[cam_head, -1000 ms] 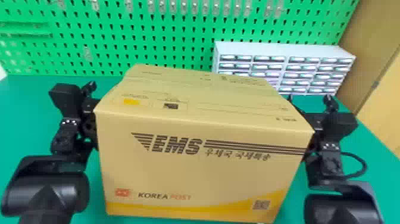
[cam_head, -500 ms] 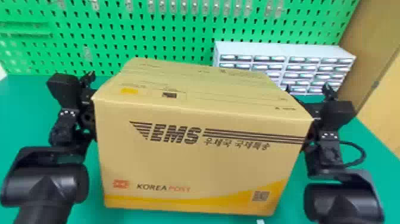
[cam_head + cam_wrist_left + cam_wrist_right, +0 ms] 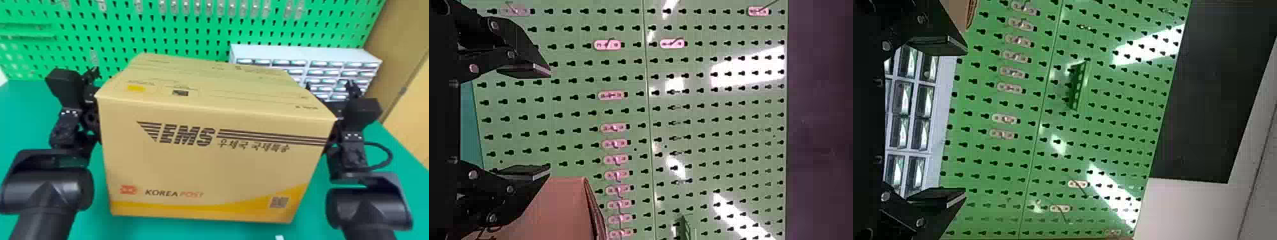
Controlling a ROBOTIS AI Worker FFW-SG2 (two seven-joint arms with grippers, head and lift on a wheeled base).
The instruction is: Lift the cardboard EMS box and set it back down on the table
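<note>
Well, box [image 3: 207,169]: upright, printed side facing the robot, between the two arms; it looks held off the table [image 3: 22,118], though its underside is hidden.
Left gripper [image 3: 550,121]: at the box's left side, fingers wide apart with nothing between them.
Right gripper [image 3: 966,121]: at the box's right side, its fingers spread wide too, and empty.
Why this hold: the box is likely too broad for one gripper to pinch, so the arms seem to press it from both sides, fingers pointing forward out of the way.
Box to grippers: outside each pair of fingers, just beside the inner finger, in the space between the grippers.
Drawer unit [image 3: 306,54]: behind the box, towards its right.
</note>
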